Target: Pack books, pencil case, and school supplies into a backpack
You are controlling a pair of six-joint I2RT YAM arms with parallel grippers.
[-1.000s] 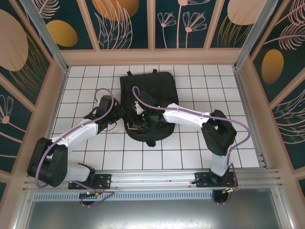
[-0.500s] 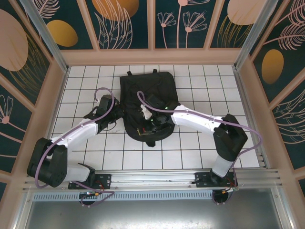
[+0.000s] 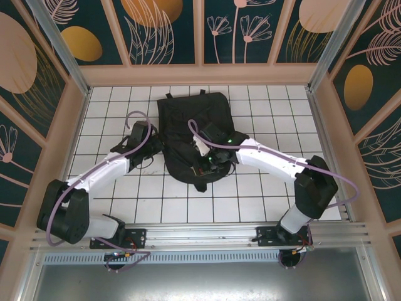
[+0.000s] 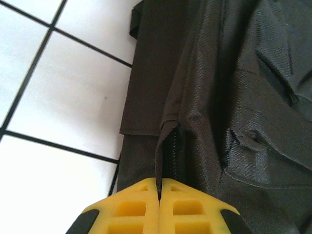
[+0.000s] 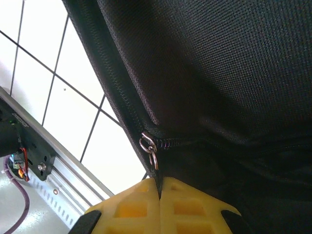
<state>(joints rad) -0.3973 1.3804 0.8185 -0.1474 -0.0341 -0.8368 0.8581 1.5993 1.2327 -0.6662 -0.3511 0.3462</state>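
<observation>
Black fabric of the backpack [image 3: 188, 119] fills the upper middle of the overhead view, lying on the white tiled table [image 3: 250, 200]. At its left edge the left gripper [image 4: 159, 183] is clenched on a fold of that fabric. Toward the lower centre, the right gripper [image 5: 159, 180] is pinched tight on the metal zipper pull [image 5: 150, 148].

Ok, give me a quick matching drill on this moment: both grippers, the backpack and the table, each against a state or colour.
1. left gripper
2. right gripper
3. backpack
4. table

A. white with dark grid lines
B. shut on the zipper pull
C. black, lying mid-table
D. shut on a fabric edge of the backpack

Pairs: 1-D, 2-B, 3-C, 4-A
</observation>
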